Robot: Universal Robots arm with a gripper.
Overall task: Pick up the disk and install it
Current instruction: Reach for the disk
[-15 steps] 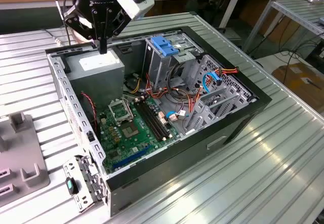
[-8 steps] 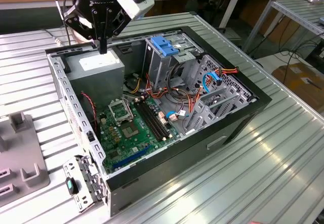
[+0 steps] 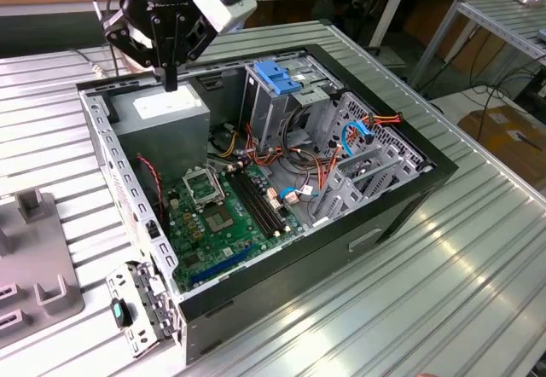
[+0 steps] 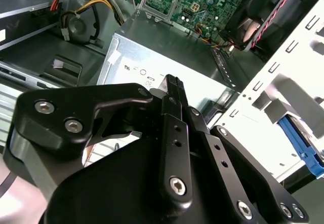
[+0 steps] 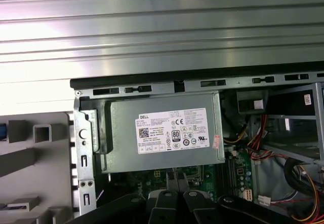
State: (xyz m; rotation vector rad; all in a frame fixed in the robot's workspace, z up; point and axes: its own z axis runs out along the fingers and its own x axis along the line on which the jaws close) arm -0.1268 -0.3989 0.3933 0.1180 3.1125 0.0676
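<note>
Claw (image 3: 171, 83): narrow, with its two fingers (image 4: 172, 89) drawn together and nothing between them. It hangs point-down from the arm over the open computer case (image 3: 401, 215).
Under the claw: the grey power supply (image 3: 162, 114), white label facing up. The fingertips sit just above its top, near the case corner at the exterior view's left. I cannot tell whether they touch it.
Disk (image 4: 301, 148): outside the case. In the second wrist view one bright blue rail of it shows past the case's pale perforated wall (image 4: 273, 89), apart from the claw. The rest of it is hidden.
Fixture (image 3: 34, 258): a grey block with upright slots, resting on the table beside the case at the exterior view's left.
Motherboard (image 3: 222, 215): green, lying flat on the case floor, next to the power supply.
Drive cage (image 3: 264, 108): tall bare metal, upright inside the case, with a blue plastic bracket (image 3: 277, 74) on top.
Blue cable (image 3: 354, 130): curved, among the metal bays toward the exterior view's right of the cage.
Table (image 3: 426, 309): ribbed metal, carrying both case and fixture.
</note>
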